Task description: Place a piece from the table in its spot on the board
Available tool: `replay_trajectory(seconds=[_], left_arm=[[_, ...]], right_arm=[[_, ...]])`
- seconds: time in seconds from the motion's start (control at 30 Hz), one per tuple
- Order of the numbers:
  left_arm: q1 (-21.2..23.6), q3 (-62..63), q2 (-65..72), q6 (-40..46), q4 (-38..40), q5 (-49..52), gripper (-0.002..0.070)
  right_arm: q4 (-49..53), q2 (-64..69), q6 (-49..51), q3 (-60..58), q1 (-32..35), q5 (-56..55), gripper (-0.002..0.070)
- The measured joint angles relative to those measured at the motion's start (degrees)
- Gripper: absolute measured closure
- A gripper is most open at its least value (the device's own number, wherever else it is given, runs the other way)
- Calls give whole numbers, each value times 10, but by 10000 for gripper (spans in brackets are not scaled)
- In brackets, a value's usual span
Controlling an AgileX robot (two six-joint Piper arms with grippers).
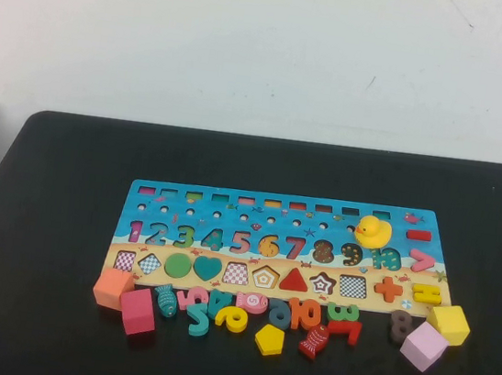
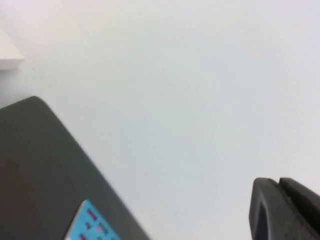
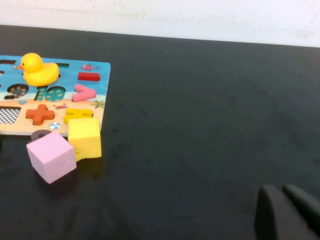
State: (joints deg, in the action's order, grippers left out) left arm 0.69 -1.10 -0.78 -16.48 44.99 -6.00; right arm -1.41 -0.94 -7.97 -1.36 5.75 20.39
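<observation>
The piece, a small flat yellow pentagon (image 1: 269, 340), lies on the black table (image 1: 67, 182) in front of the board (image 1: 321, 217), among loose number pieces. The board's shape row has a pentagon recess (image 1: 265, 277) just behind it. Neither arm shows in the high view. In the left wrist view my left gripper (image 2: 278, 181) is shut on nothing, held off the table's rounded corner (image 2: 35, 150) with a corner of the board (image 2: 90, 222) in sight. In the right wrist view my right gripper (image 3: 283, 189) is shut and empty, over bare table to the right of the board (image 3: 100, 90).
A yellow duck (image 1: 373, 230) stands on the board's right part. An orange cube (image 1: 112, 287) and a magenta cube (image 1: 137, 311) sit at the front left. A yellow cube (image 1: 449, 324) and a pink cube (image 1: 423, 345) sit at the front right. Loose numbers (image 1: 234, 313) crowd the front edge.
</observation>
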Motion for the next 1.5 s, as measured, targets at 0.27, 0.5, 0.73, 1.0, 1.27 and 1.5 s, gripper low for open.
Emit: replay_trajectory(seconds=[0.27,0.5,0.73,1.0,1.27,1.5], left_arm=[[-11,33,0,42,-74,41,678],[-16,232,115,158,-224,297,677],[-16,420,318,413,-213,494,678],[-24,488,546,545,-95,562,677],[-176,528,703,532,-148,520,677],[-334,625,826,405,-327,511,677]], right_arm=[[0,0,0,0,0,0,657],[0,0,0,0,0,0,657],[0,0,0,0,0,0,657],[0,0,0,0,0,0,657],[0,0,0,0,0,0,657],[0,0,0,0,0,0,657]])
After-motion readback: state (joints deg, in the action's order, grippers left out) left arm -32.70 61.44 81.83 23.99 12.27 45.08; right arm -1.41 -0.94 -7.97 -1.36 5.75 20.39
